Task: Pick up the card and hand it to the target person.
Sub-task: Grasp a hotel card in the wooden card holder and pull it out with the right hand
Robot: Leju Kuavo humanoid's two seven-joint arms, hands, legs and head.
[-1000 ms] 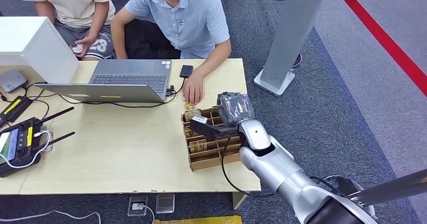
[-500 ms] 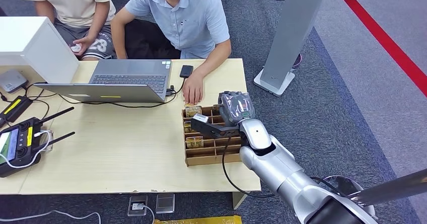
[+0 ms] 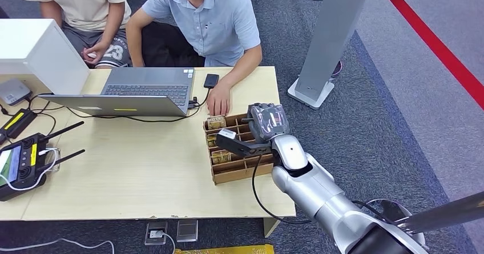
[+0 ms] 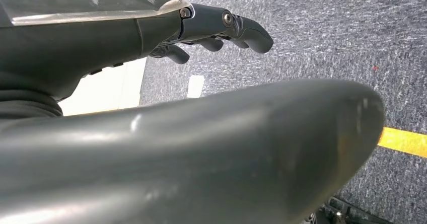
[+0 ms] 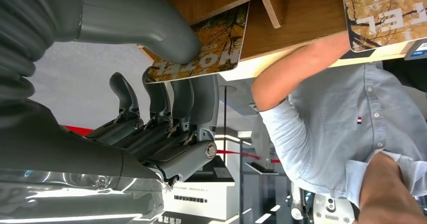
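A wooden slotted card box point(image 3: 242, 173) sits at the table's right end with several yellow-brown cards point(image 3: 216, 122) standing in it. My right hand point(image 3: 265, 123) reaches into the box's far right side. In the right wrist view its thick thumb point(image 5: 151, 20) presses on one face of a "HOTEL" card point(image 5: 206, 50), with the dark fingers point(image 5: 194, 100) against the other face, so the card is pinched. A second card point(image 5: 382, 15) stands in a neighbouring slot. The person in the light blue shirt point(image 3: 208, 20) sits across the table, one hand point(image 3: 218, 101) resting just beyond the box. My left hand point(image 4: 221, 27) hangs over carpet, holding nothing.
An open laptop point(image 3: 137, 91) and a small black box cabled to it lie near the person. A controller with antennas point(image 3: 25, 162) is at the table's left. A second person in a beige shirt point(image 3: 74, 3) sits at the far left. A grey kiosk stand point(image 3: 325, 43) rises right of the table.
The card box has slid a little away from me toward the person's hand, and its cards went with it. My right hand stays almost in place.
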